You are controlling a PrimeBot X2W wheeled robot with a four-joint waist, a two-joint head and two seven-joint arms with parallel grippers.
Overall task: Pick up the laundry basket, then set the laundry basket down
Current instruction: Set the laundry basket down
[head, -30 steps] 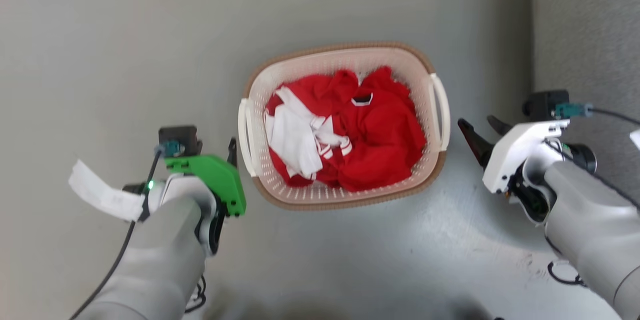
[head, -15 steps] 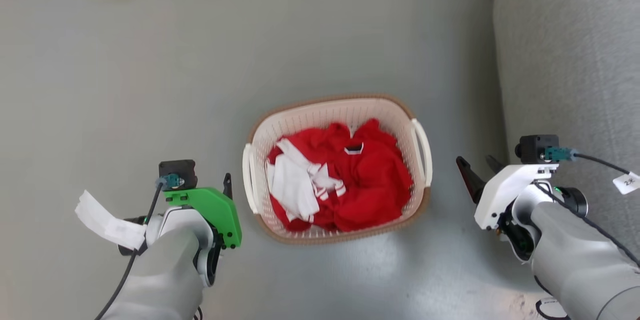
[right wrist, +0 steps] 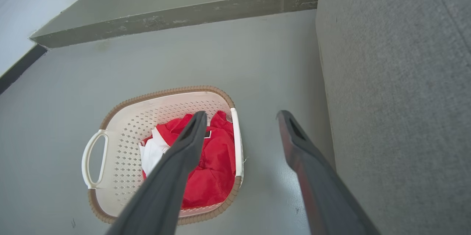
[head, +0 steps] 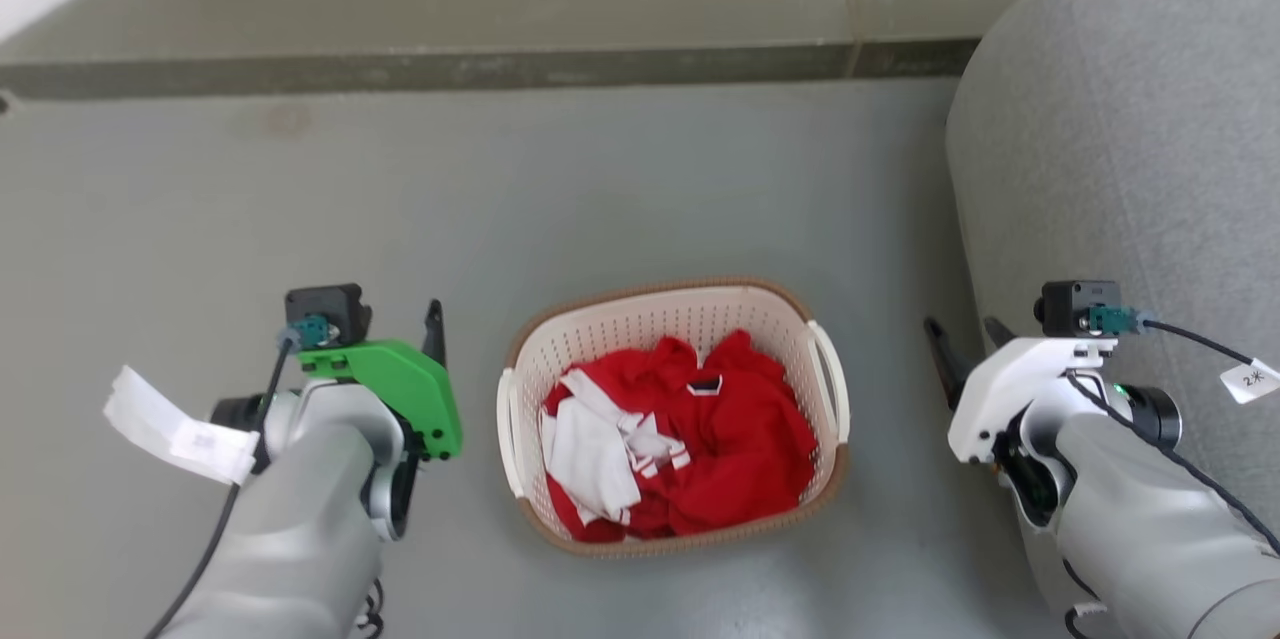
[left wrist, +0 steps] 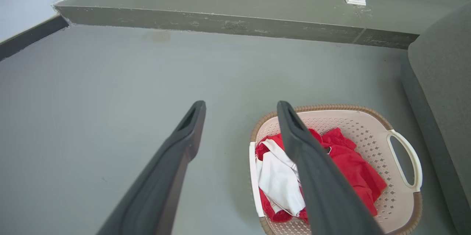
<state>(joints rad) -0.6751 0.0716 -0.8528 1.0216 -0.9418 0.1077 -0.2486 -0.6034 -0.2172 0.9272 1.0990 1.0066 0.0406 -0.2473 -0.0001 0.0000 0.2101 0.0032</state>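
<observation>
i see basket (head: 640,324) on floor (head: 640,179), red clothes (head: 740,439) inside | left jaws wide, empty | right jaws wide, empty

The white cable tag (head: 1250,380) begins with "2".

- Your left gripper (head: 435,317) sits low on the left of the head view, pointing up the frame.
- In the left wrist view its two dark fingers (left wrist: 162,176) are spread wide apart.
- A green wrist plate (head: 395,384) sits ahead of the pale left forearm (head: 290,539).
- Your right gripper (head: 960,329) sits low on the right, angled up and slightly inward, jaws parted.
- A white wrist plate (head: 1000,384) sits ahead of the right forearm (head: 1160,539).
- The two arms are roughly level and well apart.
</observation>
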